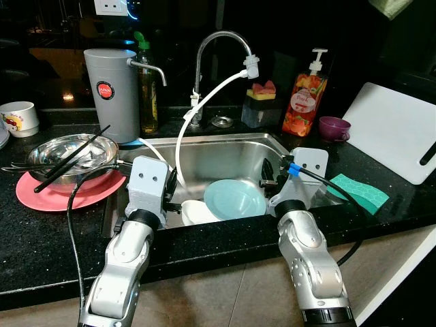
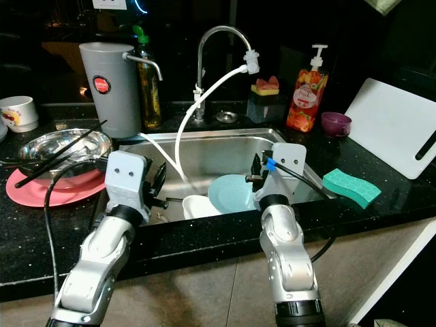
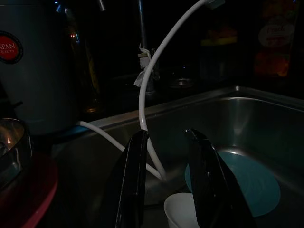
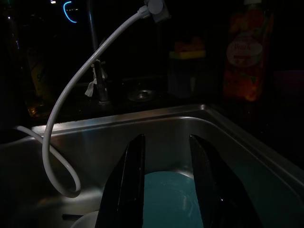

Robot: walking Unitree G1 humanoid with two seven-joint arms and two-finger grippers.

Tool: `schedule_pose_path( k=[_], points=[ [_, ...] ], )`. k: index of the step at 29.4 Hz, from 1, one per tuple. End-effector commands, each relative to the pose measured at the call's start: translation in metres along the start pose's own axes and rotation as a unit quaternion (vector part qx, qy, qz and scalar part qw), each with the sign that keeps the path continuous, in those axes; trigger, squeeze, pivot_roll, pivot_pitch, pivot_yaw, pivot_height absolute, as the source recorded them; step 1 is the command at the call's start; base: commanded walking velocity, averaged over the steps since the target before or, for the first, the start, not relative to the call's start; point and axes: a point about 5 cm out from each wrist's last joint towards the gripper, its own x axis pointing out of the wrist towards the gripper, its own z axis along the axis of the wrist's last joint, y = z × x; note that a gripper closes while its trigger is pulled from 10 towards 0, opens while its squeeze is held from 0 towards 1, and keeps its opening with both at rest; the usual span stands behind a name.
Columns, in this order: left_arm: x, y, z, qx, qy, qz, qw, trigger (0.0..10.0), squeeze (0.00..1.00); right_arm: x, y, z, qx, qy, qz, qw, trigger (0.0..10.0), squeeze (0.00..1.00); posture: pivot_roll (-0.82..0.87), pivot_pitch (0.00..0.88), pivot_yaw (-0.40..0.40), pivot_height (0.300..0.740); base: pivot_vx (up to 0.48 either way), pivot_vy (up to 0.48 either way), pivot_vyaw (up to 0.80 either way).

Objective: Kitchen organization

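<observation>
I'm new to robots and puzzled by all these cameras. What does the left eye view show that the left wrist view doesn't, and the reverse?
The eye view alone takes in the cutting board, green sponge, purple cup and right gripper. The wrist view alone looks closely along the left gripper's open black fingers. Both share the sink, blue plate, white hose and grey canister.

Head views bright and sharp near the sink (image 1: 225,153), black behind it; glare on its back wall. Wrist views dim, murky.
</observation>
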Motion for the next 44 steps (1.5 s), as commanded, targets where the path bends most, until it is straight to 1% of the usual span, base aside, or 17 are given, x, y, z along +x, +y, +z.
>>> schedule_pose_path(
  k=[1, 7, 12, 18, 21, 24, 28, 30, 33, 36, 39, 44],
  points=[
    [-0.0001, -0.0018, -0.0016, 0.0, 0.003, -0.004, 1.0, 10.0, 0.0, 0.0007, -0.0003, 0.0012, -0.002, -0.003, 0.001, 1.0, 10.0, 0.0, 0.12, 0.055, -0.082, 0.74, 0.0, 0.0, 0.0],
    [-0.0015, -0.0002, -0.0021, 0.004, 0.003, -0.005, 1.0, 10.0, 0.0, 0.0015, 0.0012, 0.0011, 0.0, -0.004, 0.002, 1.0, 10.0, 0.0, 0.13, 0.045, -0.08, 0.74, 0.0, 0.0, 0.0],
    [0.0014, -0.0001, -0.0008, 0.005, 0.001, -0.004, 1.0, 10.0, 0.0, 0.0022, 0.0042, 0.0016, 0.001, -0.006, 0.006, 1.0, 10.0, 0.0, 0.13, 0.047, -0.076, 0.74, 0.0, 0.0, 0.0],
    [0.0, -0.0054, -0.0004, 0.0, 0.002, -0.01, 1.0, 10.0, 0.0, 0.0007, -0.004, 0.0013, -0.002, -0.004, -0.003, 1.0, 10.0, 0.0, 0.13, 0.048, -0.067, 0.74, 0.0, 0.0, 0.0],
    [-0.0008, -0.0051, -0.002, 0.004, 0.004, -0.015, 1.0, 10.0, 0.0, 0.001, -0.0021, 0.0013, -0.001, -0.005, -0.004, 1.0, 10.0, 0.0, 0.13, 0.047, -0.068, 0.74, 0.0, 0.0, 0.0],
    [0.0017, -0.0004, -0.0019, 0.006, 0.005, -0.006, 1.0, 10.0, 0.0, 0.0016, 0.0035, 0.0029, 0.004, -0.008, 0.002, 1.0, 10.0, 0.0, 0.13, 0.052, -0.07, 0.74, 0.0, 0.0, 0.0],
    [0.002, -0.0007, -0.0009, 0.006, 0.004, -0.006, 1.0, 10.0, 0.0, 0.0015, 0.0036, 0.0022, 0.002, -0.006, 0.004, 1.0, 10.0, 0.0, 0.12, 0.057, -0.074, 0.74, 0.0, 0.0, 0.0],
    [-0.0005, -0.0018, -0.0025, 0.005, 0.007, -0.005, 1.0, 10.0, 0.0, 0.0006, -0.0004, 0.0012, -0.001, -0.004, 0.0, 1.0, 10.0, 0.0, 0.13, 0.058, -0.077, 0.74, 0.0, 0.0, 0.0],
    [-0.002, -0.0023, -0.0034, 0.003, 0.009, -0.005, 1.0, 10.0, 0.0, 0.0003, -0.0022, 0.0009, -0.001, -0.003, -0.002, 1.0, 10.0, 0.0, 0.13, 0.059, -0.076, 0.74, 0.0, 0.0, 0.0],
    [-0.003, -0.0023, -0.0047, 0.005, 0.011, -0.008, 1.0, 10.0, 0.0, 0.0014, -0.0001, 0.0017, 0.001, -0.004, -0.002, 1.0, 10.0, 0.0, 0.12, 0.059, -0.075, 0.74, 0.0, 0.0, 0.0],
    [-0.0005, -0.0001, -0.0034, 0.005, 0.009, -0.004, 1.0, 10.0, 0.0, 0.0026, 0.0044, 0.0036, 0.005, -0.008, 0.002, 1.0, 10.0, 0.0, 0.13, 0.058, -0.075, 0.74, 0.0, 0.0, 0.0],
    [0.0003, -0.0006, -0.0035, 0.006, 0.008, -0.004, 1.0, 10.0, 0.0, 0.0024, 0.0032, 0.0031, 0.006, -0.007, 0.002, 1.0, 10.0, 0.0, 0.12, 0.056, -0.075, 0.74, 0.0, 0.0, 0.0]
  ],
)
